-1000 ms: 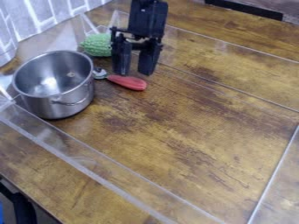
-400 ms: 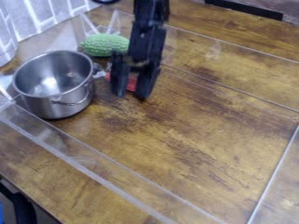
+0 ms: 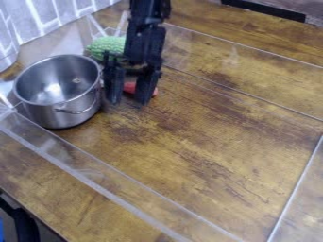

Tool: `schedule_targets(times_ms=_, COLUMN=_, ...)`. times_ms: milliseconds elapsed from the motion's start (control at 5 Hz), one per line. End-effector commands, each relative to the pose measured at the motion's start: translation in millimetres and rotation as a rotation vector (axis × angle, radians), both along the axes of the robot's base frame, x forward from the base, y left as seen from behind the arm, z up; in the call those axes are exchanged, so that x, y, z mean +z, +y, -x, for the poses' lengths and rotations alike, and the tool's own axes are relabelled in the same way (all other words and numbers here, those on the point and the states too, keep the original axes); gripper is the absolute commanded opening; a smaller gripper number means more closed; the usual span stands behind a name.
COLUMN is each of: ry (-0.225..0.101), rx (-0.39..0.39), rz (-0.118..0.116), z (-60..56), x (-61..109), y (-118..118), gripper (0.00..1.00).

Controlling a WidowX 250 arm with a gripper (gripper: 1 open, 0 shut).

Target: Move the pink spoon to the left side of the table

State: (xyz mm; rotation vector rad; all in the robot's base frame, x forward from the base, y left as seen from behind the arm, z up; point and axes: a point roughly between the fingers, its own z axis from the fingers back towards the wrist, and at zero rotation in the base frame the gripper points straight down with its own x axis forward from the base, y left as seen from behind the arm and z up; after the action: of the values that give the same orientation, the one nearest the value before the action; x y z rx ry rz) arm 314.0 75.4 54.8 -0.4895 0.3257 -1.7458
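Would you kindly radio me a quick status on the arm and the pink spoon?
Gripper low over pink spoon, grip unconfirmed. Spoon partly hidden behind fingers. Steel pot close beside.

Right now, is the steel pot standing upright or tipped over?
Upright: the pot rests on its base, its open rim facing up.
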Motion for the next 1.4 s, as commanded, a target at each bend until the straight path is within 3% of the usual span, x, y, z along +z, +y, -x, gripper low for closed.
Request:
schedule_targets(times_ms=0, ry=-0.124, rx=-0.010, rz=-0.021, z=-0.6, x=37.7, y=12.7, gripper=0.00)
schedule_targets(times_ms=200, ry=-0.131, rx=-0.020, rz=-0.017, z=-4.7, x=36.5, y=13.1, gripper=0.00)
schedule_targets(times_ms=600, ry=-0.134, rx=0.007, rz=-0.012, z=-18.3, x=36.0, y=41.2, gripper=0.00)
schedule_targets(times_ms=800, ry=-0.124, rx=0.021, rz=-0.010, z=-18.1, x=19.5, y=41.1, gripper=1.00)
schedule_targets(times_ms=1000, ry=-0.120, rx=0.030, rz=-0.006, z=-17.4, x=8.3, y=40.9, gripper=0.00)
schedule_targets(times_ms=1200, ry=-0.121, rx=0.037, rz=-0.005, z=-13.0, x=2.7, y=37.7, gripper=0.00)
